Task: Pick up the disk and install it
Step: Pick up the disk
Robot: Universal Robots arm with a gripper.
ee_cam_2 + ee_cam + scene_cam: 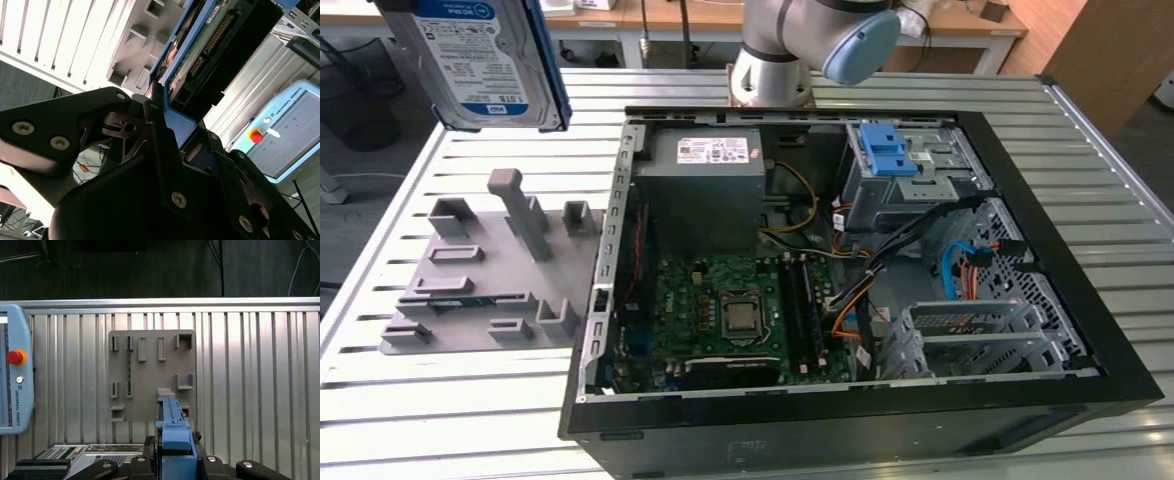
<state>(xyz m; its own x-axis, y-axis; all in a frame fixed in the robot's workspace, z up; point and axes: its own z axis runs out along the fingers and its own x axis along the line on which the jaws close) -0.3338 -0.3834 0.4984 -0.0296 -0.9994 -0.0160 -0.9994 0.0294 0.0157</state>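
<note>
**Hold.** The gripper (175, 456) was closed on the blue end handle of the disk (474, 60), with one black finger on each side of the handle. Gripping by the handle probably served to leave the drive body and its carrier rails unobstructed.

**Position of the disk.** The disk hung in the air, touching nothing below it. In the exterior view it was at the exterior view's left of the open computer case (854, 405), with its label face toward the camera. In the first wrist view it appeared edge-on, pointing down toward the grey fixture plate (150, 375) on the slatted aluminium table (467, 400). It had not been installed. The metal drive cage (914, 195), with its blue latch bracket (887, 150), was well apart from it inside the case.

**Materials and shapes.**
- Disk: a flat, rectangular body in silver-grey metal with a white-and-blue label, framed by a smooth blue plastic carrier. The second wrist view showed its green circuit-board underside.
- Fixture plate: matt grey, with raised posts and slotted pockets.
- Table: bright ribbed metal.
- Case: a black shell around perforated steel, holding the grey power supply box (700, 190) and the green motherboard (720, 310).
</note>
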